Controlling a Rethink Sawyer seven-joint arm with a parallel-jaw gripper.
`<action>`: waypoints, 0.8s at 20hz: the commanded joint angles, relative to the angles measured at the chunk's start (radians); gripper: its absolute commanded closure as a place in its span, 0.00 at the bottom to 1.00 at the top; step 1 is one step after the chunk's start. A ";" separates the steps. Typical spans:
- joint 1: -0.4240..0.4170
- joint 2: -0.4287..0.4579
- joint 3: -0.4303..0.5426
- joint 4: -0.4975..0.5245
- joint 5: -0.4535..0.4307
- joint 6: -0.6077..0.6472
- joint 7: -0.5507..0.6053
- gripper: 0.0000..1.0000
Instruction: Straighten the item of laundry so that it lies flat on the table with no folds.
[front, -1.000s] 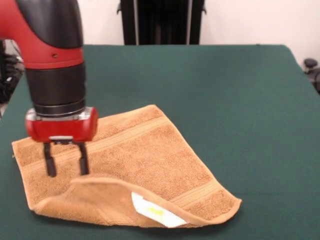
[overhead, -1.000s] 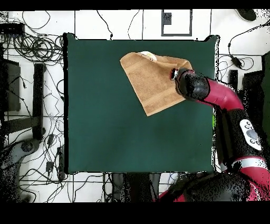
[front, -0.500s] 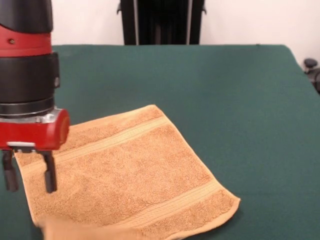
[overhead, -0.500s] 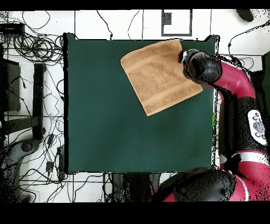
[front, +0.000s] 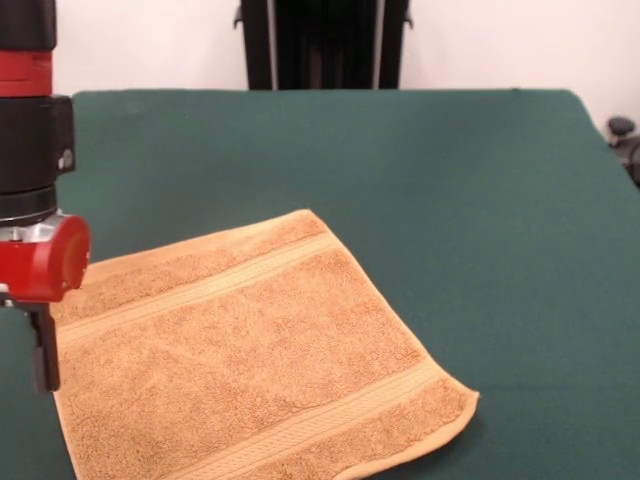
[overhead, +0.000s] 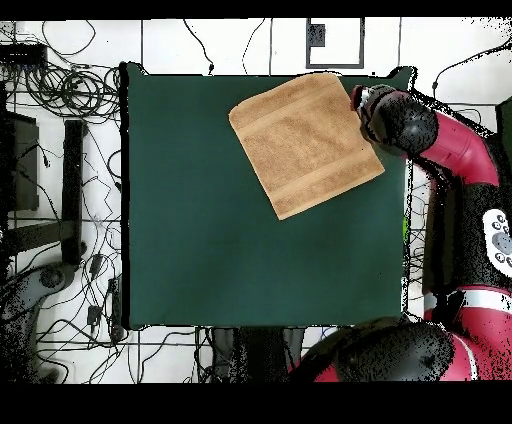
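Observation:
The orange-tan towel (front: 250, 350) lies spread flat on the dark green table (front: 450, 180), with both border bands showing and no fold in sight. Its white tag is hidden. Its near corner is cut off by the bottom edge of the front view. In the overhead view the towel (overhead: 305, 143) sits turned at an angle near the table's (overhead: 220, 240) far right corner. My gripper (front: 3, 380) hangs just beyond the towel's left edge, open and empty, with one finger (front: 42, 350) in view. In the overhead view the gripper (overhead: 362, 100) is at the towel's right corner.
The pedestal (front: 322, 45) stands behind the table's far side. In the overhead view the red arm (overhead: 450, 150) runs along the table's right edge, and cables (overhead: 60, 90) lie on the floor to the left. Bare green cloth stretches left of and below the towel.
The folded-over flap with the white tag has dropped flat. My gripper has moved left in the front view, off the towel to its edge.

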 joint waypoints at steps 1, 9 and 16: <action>0.028 0.086 0.010 0.022 0.016 0.091 0.063 0.00; -0.054 0.031 -0.016 0.092 -0.002 0.132 -0.024 0.00; -0.078 -0.006 -0.018 0.148 -0.013 0.118 -0.022 0.00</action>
